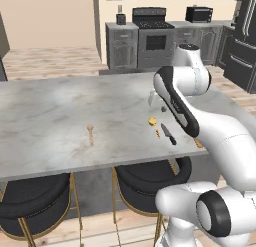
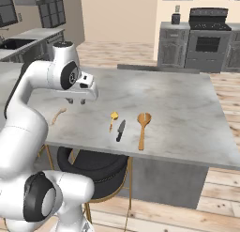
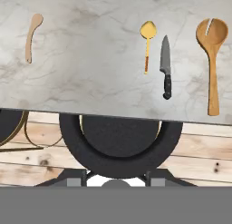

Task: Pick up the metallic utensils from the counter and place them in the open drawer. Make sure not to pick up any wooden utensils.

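Hanging above the near edge of the counter (image 2: 187, 99), the gripper (image 2: 76, 101) is seen in the right base view with its two short dark fingertips apart and nothing between them, so it is judged released and empty, though the tips are small and the gap is hard to read. Taking the knife (image 3: 166, 66) as the landmark, everything else can be placed from it. Nearest the robot, a black round stool seat (image 3: 121, 150) is tucked under the counter edge, just below the knife's handle end in the hand view. The knife itself lies flat on the stone close to that near edge, black handle toward the robot and grey blade pointing away across the counter, so its long axis runs roughly front to back. From the gripper it lies off to the right and lower; a sideways shift and a descent are judged to be needed, with the fingers set across the handle. Just left of the knife, nearly parallel, a small yellow-headed spoon (image 3: 147, 44) is laid; just right of it, the large wooden spoon (image 3: 211, 60) is laid, bowl away. Well to the knife's left, the thin curved wooden stick (image 3: 31, 37) rests alone. No open drawer can be made out.
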### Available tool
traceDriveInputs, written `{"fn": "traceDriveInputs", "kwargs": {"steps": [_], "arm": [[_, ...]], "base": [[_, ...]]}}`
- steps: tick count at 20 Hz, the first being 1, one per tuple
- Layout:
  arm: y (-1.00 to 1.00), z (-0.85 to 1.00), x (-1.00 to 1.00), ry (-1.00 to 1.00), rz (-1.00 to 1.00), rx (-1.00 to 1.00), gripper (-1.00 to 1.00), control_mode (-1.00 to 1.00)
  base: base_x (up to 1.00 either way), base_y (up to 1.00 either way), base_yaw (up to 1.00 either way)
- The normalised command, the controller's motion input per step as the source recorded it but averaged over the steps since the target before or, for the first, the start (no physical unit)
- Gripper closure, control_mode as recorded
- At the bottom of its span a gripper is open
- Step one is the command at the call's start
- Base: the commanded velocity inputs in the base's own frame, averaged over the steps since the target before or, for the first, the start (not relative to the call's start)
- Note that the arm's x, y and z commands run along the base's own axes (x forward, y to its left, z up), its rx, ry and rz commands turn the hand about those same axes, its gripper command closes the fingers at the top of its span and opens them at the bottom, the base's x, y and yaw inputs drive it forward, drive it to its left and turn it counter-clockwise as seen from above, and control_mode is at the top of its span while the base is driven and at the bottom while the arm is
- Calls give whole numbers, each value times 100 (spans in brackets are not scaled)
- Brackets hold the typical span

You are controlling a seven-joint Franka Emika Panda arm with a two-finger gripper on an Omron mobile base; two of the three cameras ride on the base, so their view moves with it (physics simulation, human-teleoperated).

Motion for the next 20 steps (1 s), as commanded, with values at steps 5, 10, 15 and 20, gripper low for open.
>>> {"fn": "traceDriveInputs", "kwargs": {"steps": [5,10,15,20], "arm": [[0,-3,-33,-3,0,0,-100,-100],[-6,-13,-54,1,0,0,-100,-100],[-25,-41,-6,9,0,0,-100,-100],[-53,-41,15,12,0,0,-100,-100]], "base": [[0,0,0],[0,0,0],[0,0,0],[0,0,0]]}}
